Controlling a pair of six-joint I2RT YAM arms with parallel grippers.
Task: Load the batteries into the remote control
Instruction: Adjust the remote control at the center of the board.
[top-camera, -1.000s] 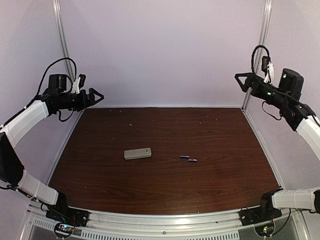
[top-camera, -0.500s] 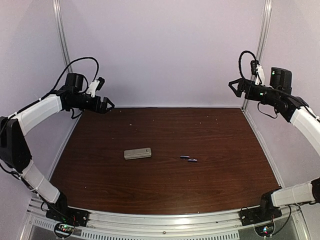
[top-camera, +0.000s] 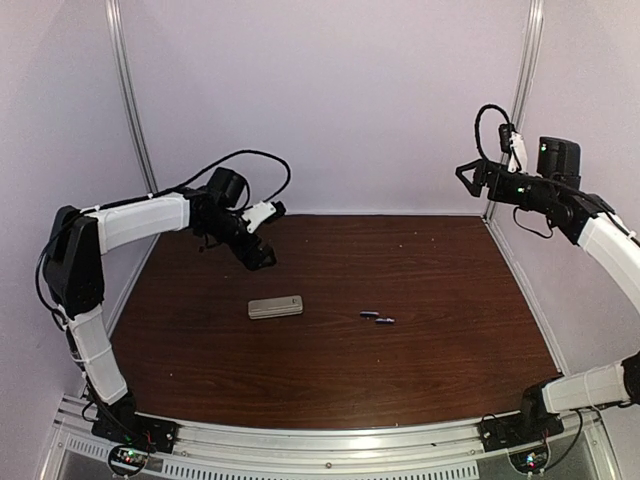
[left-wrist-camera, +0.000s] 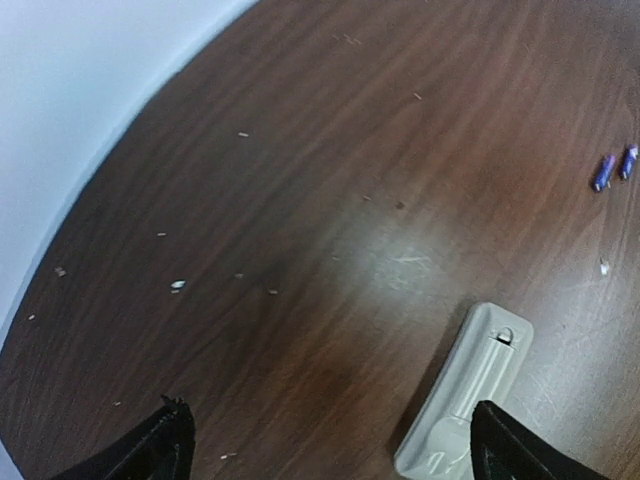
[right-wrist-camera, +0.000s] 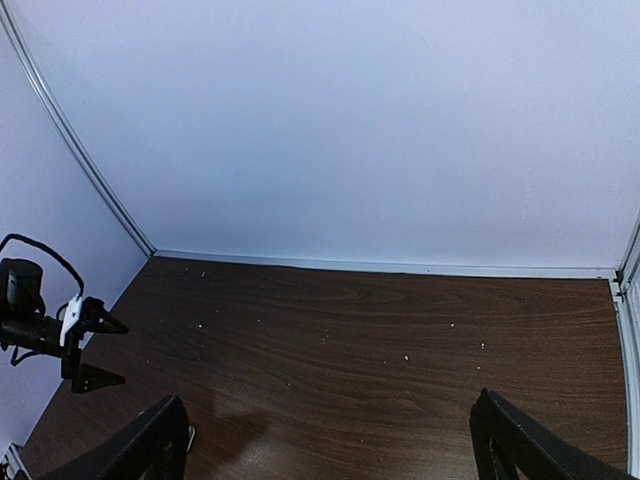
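Observation:
The remote control lies flat on the brown table, left of centre, grey-beige back up. In the left wrist view the remote control shows its battery cover, near the right fingertip. The two batteries lie side by side to its right; they also show in the left wrist view. My left gripper is open and empty, hovering above the table just behind the remote. My right gripper is open and empty, held high at the back right corner. Only an end of the remote shows in the right wrist view; the batteries are out of it.
The table is dark wood with small pale crumbs. White walls and metal posts enclose the back and sides. The left arm's gripper shows in the right wrist view.
My left arm has swung from the back left corner inward and down toward the remote. The right gripper has barely moved. Remote and batteries lie where they were.

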